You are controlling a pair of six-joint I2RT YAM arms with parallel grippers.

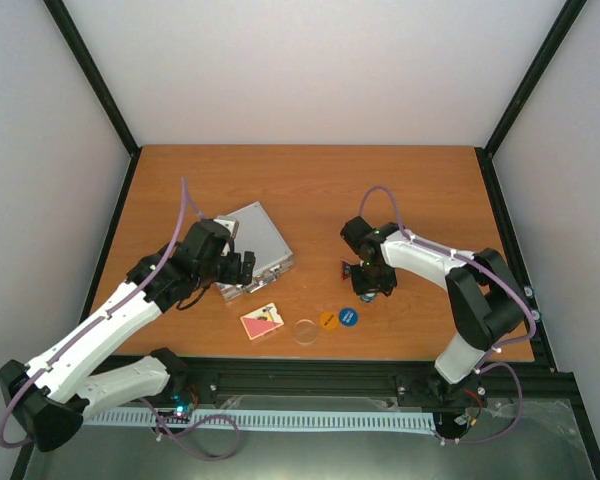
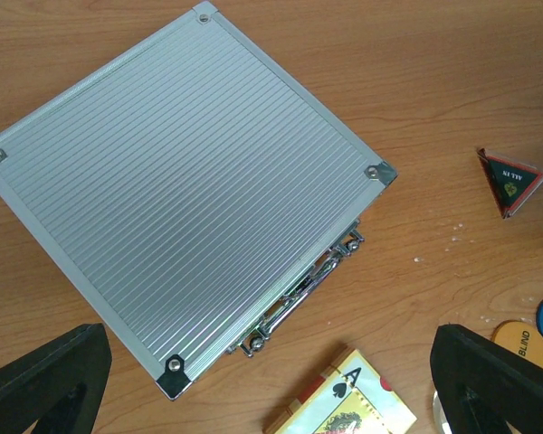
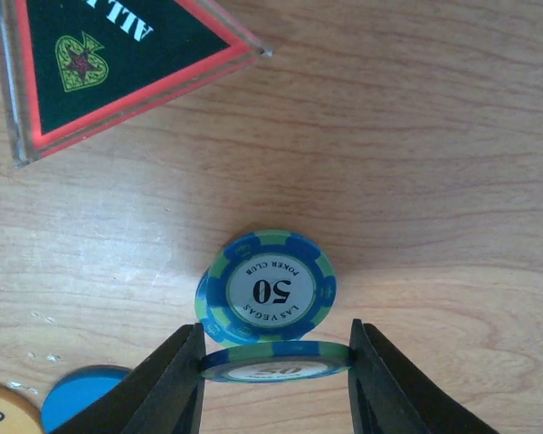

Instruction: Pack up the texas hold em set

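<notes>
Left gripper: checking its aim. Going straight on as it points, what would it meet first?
Probably the silver case, near its handle; the open left gripper points down at it. The card deck lies close by, so I am not certain.

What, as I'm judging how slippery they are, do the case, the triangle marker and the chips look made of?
The case looks like aluminium: matte silver, finely ribbed, with riveted corner caps. The triangle marker is likely clear acrylic, glossy; transparent edges frame a red-black print. The chips are probably plastic or clay composite: satin blue-green with a printed centre label.
</notes>
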